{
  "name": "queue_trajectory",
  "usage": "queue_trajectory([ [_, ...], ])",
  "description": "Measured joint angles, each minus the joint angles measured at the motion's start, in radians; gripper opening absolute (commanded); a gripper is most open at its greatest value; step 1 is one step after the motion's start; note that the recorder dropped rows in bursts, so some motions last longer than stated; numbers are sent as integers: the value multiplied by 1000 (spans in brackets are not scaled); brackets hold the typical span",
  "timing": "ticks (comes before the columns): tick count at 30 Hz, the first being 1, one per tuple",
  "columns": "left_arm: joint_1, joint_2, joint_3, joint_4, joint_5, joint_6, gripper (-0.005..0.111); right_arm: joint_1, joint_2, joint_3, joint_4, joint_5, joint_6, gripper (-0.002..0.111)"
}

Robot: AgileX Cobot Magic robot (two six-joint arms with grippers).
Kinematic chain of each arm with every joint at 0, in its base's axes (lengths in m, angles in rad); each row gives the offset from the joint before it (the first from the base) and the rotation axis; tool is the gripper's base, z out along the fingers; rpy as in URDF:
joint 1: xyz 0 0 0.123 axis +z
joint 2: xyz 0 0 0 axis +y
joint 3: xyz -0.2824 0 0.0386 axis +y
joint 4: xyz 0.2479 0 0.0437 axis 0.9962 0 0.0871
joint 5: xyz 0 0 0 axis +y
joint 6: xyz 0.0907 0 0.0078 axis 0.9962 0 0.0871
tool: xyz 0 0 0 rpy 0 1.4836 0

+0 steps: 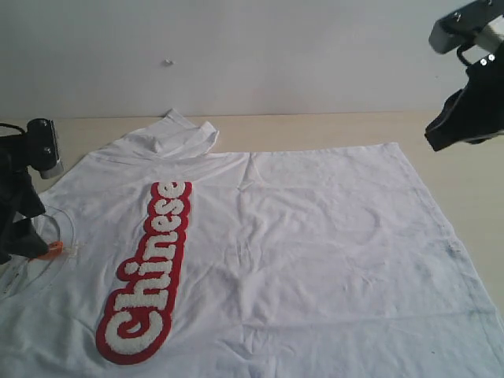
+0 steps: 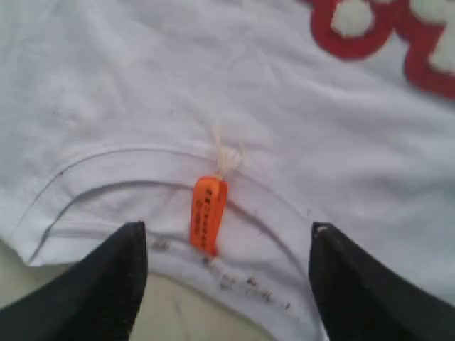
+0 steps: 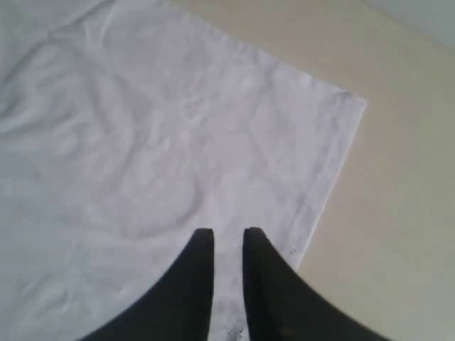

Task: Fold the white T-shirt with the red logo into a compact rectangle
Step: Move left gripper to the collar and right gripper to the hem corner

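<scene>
I log one shirt (image 1: pixel 315 236): white, spread flat, creased, far sleeve (image 1: pixel 177 135) bunched. Red logo (image 1: pixel 150 272) at left, orange tag (image 2: pixel 207 213) at collar. Left gripper (image 2: pixel 227 228) wide, right gripper (image 3: pixel 228 231) narrow, both empty.

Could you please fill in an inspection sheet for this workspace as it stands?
Surface: pale beige tabletop, mostly covered by the shirt.
Job's things: large white cotton T-shirt spread out, not yet folded; far sleeve bunched up; faint grey marks along the right-hand edge. Red-outlined fuzzy white "Chinese" logo faces up. Small orange neck tag lies on the collar.
Clutter: nothing seen.
Grippers: left end effector open over the collar, holding nothing; right end effector raised over the shirt's far right corner, fingers a narrow gap apart, holding nothing.
Cables: nothing seen.
Surroundings: plain white wall behind the table.
</scene>
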Motion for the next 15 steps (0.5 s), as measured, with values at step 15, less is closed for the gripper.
queue_trajectory([
  [15, 0, 0, 2, 162, -102, 98, 61, 0, 112, 2, 50, -33, -125, 52],
])
